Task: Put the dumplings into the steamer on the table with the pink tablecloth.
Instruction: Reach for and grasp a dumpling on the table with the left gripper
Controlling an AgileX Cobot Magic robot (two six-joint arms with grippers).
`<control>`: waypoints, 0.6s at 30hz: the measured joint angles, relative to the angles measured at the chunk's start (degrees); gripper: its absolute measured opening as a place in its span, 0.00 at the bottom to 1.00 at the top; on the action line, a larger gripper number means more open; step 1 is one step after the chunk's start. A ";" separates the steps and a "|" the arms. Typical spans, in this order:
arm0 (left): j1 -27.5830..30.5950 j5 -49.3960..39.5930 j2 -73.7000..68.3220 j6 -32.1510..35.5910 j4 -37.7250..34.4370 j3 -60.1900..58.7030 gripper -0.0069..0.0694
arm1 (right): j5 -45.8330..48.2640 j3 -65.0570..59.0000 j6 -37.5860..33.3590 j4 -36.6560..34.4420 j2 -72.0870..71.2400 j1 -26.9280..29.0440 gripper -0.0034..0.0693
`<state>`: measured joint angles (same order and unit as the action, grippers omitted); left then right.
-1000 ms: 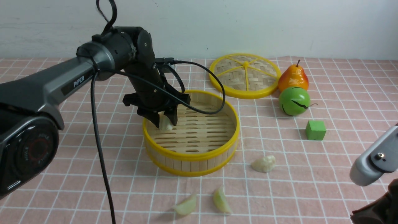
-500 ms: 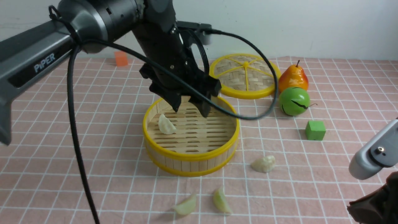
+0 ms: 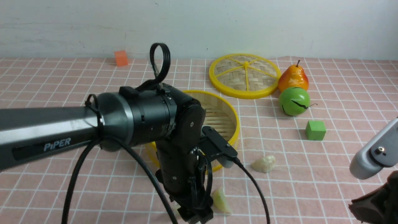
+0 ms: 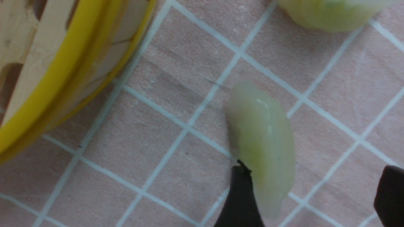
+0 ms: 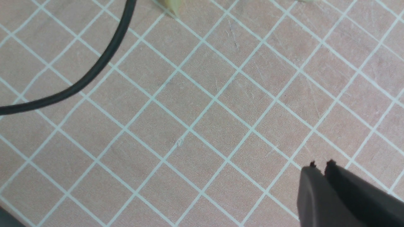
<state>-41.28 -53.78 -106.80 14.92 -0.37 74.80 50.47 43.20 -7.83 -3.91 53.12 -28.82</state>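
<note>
My left gripper (image 4: 315, 195) is open and low over the pink tablecloth (image 3: 311, 193) in front of the steamer (image 3: 230, 118). A pale green dumpling (image 4: 262, 148) lies on the cloth between its jaws, touching one fingertip (image 4: 240, 195) and well apart from the other. In the front view the gripper (image 3: 194, 217) hides that dumpling. A second dumpling (image 3: 221, 200) lies just to its right, and a third dumpling (image 3: 263, 164) farther right. The left arm covers the steamer's left half. My right gripper (image 5: 322, 165) is shut and empty above bare cloth.
The woven yellow-rimmed lid (image 3: 245, 74) lies behind the steamer. A pear (image 3: 293, 77), a green ball (image 3: 294, 101) and a green cube (image 3: 315, 130) stand at the right. An orange cube (image 3: 120, 58) sits far back left. The left arm's cable (image 3: 252, 186) trails over the cloth.
My left gripper let go of a dumpling in the steamer, rose, then swung toward the near edge and came down open around a dumpling on the cloth. The right arm barely moved.
</note>
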 joint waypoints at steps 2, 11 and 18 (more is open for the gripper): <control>0.00 1.31 -0.63 -0.40 1.51 -0.31 0.78 | 0.00 0.00 0.00 0.00 0.00 0.00 0.12; 0.00 4.47 -5.35 -3.90 2.59 -0.53 0.72 | 0.24 0.00 0.00 -0.71 0.00 0.00 0.13; 0.00 2.45 -4.17 -8.50 2.99 2.42 0.41 | 0.44 0.00 0.00 -1.10 0.00 0.00 0.13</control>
<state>-41.28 -51.32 -110.97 6.42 2.62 77.22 50.91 43.20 -7.83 -5.01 53.12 -28.82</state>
